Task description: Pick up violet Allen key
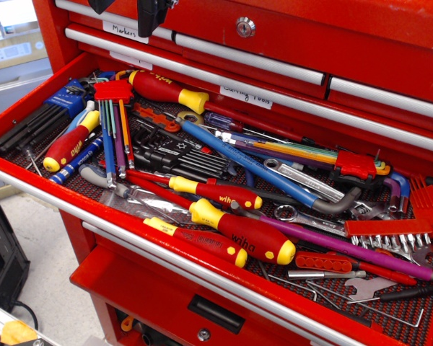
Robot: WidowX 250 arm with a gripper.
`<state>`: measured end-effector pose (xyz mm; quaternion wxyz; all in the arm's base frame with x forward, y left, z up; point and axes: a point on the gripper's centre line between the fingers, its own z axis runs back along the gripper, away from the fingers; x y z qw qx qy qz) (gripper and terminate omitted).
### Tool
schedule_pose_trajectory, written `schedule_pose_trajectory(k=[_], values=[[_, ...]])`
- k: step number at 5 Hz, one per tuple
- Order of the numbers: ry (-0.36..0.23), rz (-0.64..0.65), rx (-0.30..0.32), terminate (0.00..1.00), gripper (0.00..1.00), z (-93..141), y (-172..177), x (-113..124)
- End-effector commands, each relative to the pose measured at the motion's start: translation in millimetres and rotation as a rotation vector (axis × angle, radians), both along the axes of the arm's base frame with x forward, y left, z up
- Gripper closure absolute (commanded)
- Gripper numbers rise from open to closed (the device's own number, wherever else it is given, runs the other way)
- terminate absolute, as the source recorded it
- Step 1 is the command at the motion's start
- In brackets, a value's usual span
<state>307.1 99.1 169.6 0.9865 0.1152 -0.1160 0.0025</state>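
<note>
The violet Allen key [346, 246] lies in the open red drawer [29, 108] at the front right. Its long glossy violet shaft runs from under the tip of a red-yellow screwdriver [242, 234] towards the drawer's right end. Other tools hide its ends. My gripper [126, 11] shows only as two black fingertips at the top edge, far up and to the left of the key, above the drawer's back left. The tips stand apart with nothing between them.
A long blue L-key [252, 164] lies diagonally across the middle. There are several red-yellow screwdrivers, a rainbow key set with a red holder [114, 108], a black key set [36, 119], wrenches [303, 180] and bit holders. Closed red drawers [310, 43] rise behind.
</note>
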Motion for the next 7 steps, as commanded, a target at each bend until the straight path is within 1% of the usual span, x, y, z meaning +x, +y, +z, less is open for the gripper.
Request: schedule_pose_trajectory(k=[1, 2, 3, 4, 5, 6, 7], values=[[0.000, 0.000, 0.000, 0.00, 0.00, 0.0, 0.0, 0.0], [-0.038, 0.249, -0.032, 0.00, 0.00, -0.3, -23.5, 1.2], [0.001, 0.502, -0.094, 0.00, 0.00, -2.9, -44.7, 3.0], [0.045, 0.755, -0.156, 0.00, 0.00, -14.7, -69.5, 9.9], [0.116, 1.012, -0.159, 0.00, 0.00, -26.1, -95.5, 13.2], [0.045, 1.257, -0.188, 0.00, 0.00, -47.9, -126.0, 17.3], [-0.027, 1.485, -0.222, 0.00, 0.00, -62.9, -146.9, 27.6]])
